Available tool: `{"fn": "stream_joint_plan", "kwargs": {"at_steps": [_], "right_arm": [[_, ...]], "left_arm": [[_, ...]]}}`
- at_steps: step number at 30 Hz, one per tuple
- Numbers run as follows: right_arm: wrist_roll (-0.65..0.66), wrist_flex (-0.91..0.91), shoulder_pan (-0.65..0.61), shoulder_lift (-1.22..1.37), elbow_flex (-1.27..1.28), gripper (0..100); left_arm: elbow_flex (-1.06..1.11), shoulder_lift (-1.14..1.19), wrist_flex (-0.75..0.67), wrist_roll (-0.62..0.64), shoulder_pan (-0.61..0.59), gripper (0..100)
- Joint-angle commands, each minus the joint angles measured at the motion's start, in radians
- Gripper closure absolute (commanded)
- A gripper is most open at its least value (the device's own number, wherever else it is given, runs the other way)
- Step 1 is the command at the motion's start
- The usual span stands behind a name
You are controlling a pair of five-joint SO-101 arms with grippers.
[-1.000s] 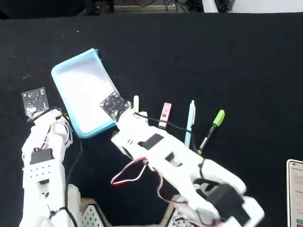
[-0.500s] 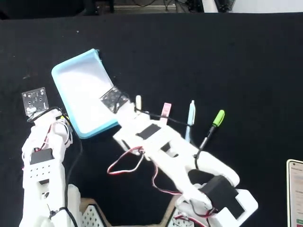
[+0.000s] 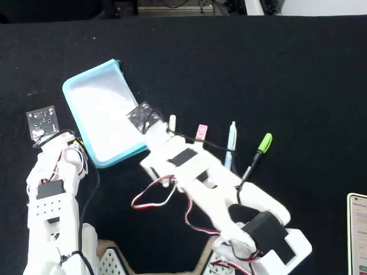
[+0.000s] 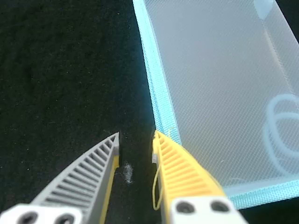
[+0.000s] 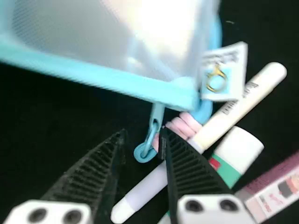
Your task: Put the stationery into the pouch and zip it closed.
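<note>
Your left arm (image 3: 54, 189) stands folded near the front left of the table (image 3: 258, 69), its wrist tipped down at the near corner of the pouch (image 3: 100, 112). The left gripper (image 4: 135, 140) has its two ribbed, wedge-shaped fingers a narrow gap apart with nothing between them. One finger is grey and the other yellow, and the yellow tip sits right at the pouch's woven blue edge tape.

Your right arm (image 3: 200, 172) stretches on a long diagonal from the front right across to the pouch's right-hand corner. The right gripper (image 5: 142, 135) points down with its black ridged fingers parted. The zipper pull (image 5: 148, 140), a small blue loop on a flat link, hangs in the gap between the tips. You cannot tell from here whether either finger touches it, and it is not pinched.

The pouch lies flat and tilted on the black cloth. It is a pale, see-through mesh rectangle with rounded corners and a bright blue border. A white card tag (image 5: 223, 70) with a small gold ring hangs at its corner.

The stationery lies outside the pouch, in a row just beside that corner. There is a smooth white pen (image 3: 172, 121), a pink box (image 3: 201, 133), a slim pale blue pen (image 3: 230, 143) and a dark marker (image 3: 259, 150) with a green cap. The white pen is nearest the pouch.
</note>
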Motion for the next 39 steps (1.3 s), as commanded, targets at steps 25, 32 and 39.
{"fn": "stream_joint_plan", "kwargs": {"at_steps": [25, 32, 39], "right_arm": [[0.391, 0.011, 0.087, -0.008, -0.018, 98.8], [0.379, 0.104, 0.18, -0.174, -0.022, 98.8], [0.279, 0.14, 0.175, -0.38, 0.071, 98.7]], "left_arm": [[-0.065, 0.002, -0.011, 0.008, -0.008, 88], [-0.068, 0.002, -0.011, 0.008, -0.008, 88], [-0.07, 0.002, -0.011, 0.008, -0.008, 88]]}}
